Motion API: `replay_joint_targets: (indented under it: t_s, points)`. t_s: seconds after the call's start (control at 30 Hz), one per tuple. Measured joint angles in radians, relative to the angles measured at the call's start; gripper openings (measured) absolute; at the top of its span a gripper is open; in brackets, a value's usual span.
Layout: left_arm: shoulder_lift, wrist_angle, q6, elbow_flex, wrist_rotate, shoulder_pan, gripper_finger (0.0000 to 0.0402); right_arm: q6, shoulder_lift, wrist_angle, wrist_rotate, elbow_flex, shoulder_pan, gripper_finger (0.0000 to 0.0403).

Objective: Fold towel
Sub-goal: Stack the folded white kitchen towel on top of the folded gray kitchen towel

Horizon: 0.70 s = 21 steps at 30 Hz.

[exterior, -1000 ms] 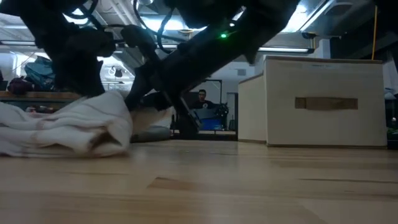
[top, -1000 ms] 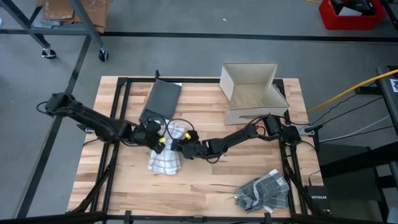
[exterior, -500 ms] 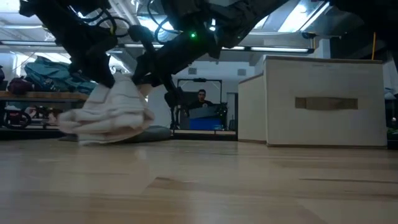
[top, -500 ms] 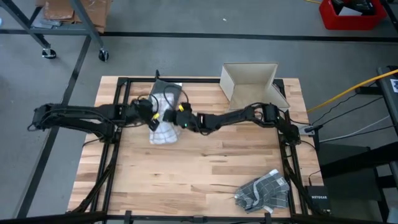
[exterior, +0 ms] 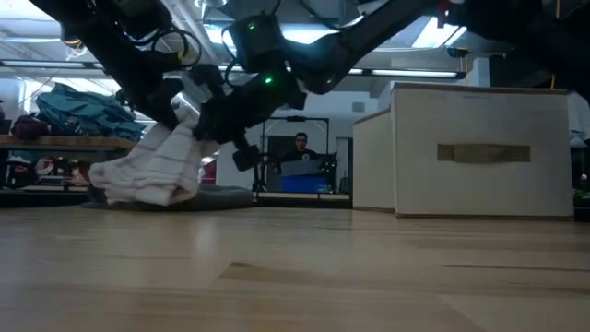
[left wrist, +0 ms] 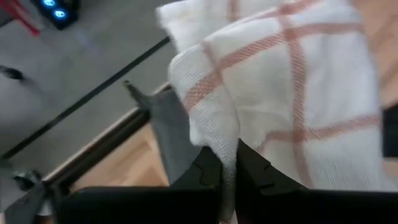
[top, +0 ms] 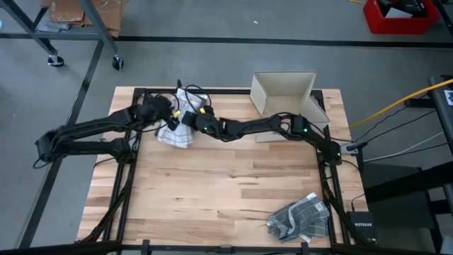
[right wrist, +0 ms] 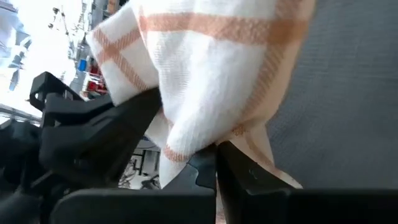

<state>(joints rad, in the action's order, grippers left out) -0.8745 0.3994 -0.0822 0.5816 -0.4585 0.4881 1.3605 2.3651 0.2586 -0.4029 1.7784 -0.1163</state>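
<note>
A white towel with orange checks (top: 177, 133) hangs bunched between my two grippers near the table's far left. My left gripper (top: 172, 113) is shut on its upper part from the left, and my right gripper (top: 191, 119) is shut on it from the right, close beside the left one. In the low view the towel (exterior: 152, 171) droops as a folded bundle, and its lower end meets a dark grey cloth (exterior: 226, 196) that lies flat on the table. My left gripper pinches a fold of the towel's upper edge (left wrist: 214, 140) between its two fingers, slanting down from the table's left. Several layers bunch at the fingers. The towel hangs below them, slack. My right gripper pinches a folded corner of the towel (right wrist: 199, 146) between its two fingers, coming nearly level from the table's right. The cloth drapes over the fingers and hangs slack, its lower end on the dark grey cloth (right wrist: 348, 93).
An open cardboard box (top: 287, 103) stands at the far right of the table, close behind my right arm. A crumpled grey checked towel (top: 301, 216) lies at the near right corner. The bare wooden tabletop (top: 233, 177) stretches across the middle and near side.
Both grippers, still shut on the towel, have gone from the table's middle toward its far edge and a little up. The towel has come along as a bundle, its lower end trailing over the wood, and now hangs over the dark grey cloth.
</note>
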Motion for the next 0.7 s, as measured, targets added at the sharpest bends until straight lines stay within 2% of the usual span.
replay_joint_targets:
  t_s: [0.2,0.37,0.5,0.7]
  points:
    - [-0.026,-0.005,0.087,0.0,0.048,0.118,0.0001,0.0,0.065,-0.034,0.004,0.091,-0.025,0.0005]
    - [-0.085,-0.073,0.171,0.0,0.124,0.186,0.0001,0.014,0.065,-0.068,-0.047,0.094,-0.031,0.0005]
    - [-0.16,-0.131,0.195,0.0,0.142,0.223,0.0003,0.023,0.065,-0.126,-0.075,0.094,-0.035,0.0005]
    - [-0.299,-0.188,0.195,0.0,0.142,0.241,0.0043,0.021,0.065,-0.159,-0.074,0.094,-0.041,0.0005]
